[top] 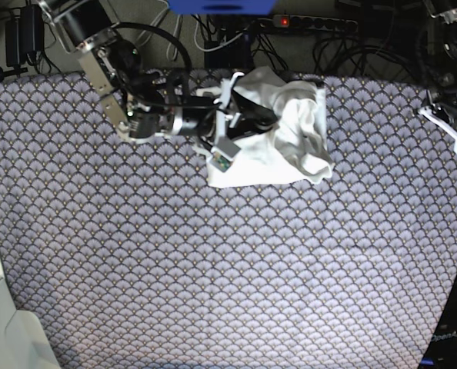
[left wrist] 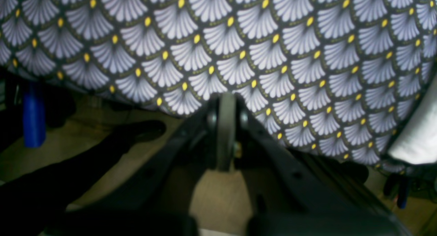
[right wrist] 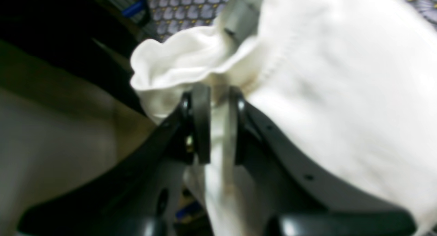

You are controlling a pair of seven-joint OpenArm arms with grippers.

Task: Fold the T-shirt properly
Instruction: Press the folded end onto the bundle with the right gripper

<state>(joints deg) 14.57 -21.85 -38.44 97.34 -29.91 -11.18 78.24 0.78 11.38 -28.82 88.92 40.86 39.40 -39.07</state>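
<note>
My right gripper (right wrist: 215, 102) is clamped on a bunched fold of the shirt (top: 286, 142), crumpled at the cloth's (top: 213, 269) far edge. Left gripper (left wrist: 225, 133) sits pressed together, idle. Risk: the pinch takes several layers, dragging the heap.

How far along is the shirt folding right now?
Nothing looks folded: the T-shirt lies bunched at the far edge of the patterned tablecloth. In hand: the right gripper pinches a ruffled edge. The left gripper is shut, empty. Spreading and every fold remain.
</note>
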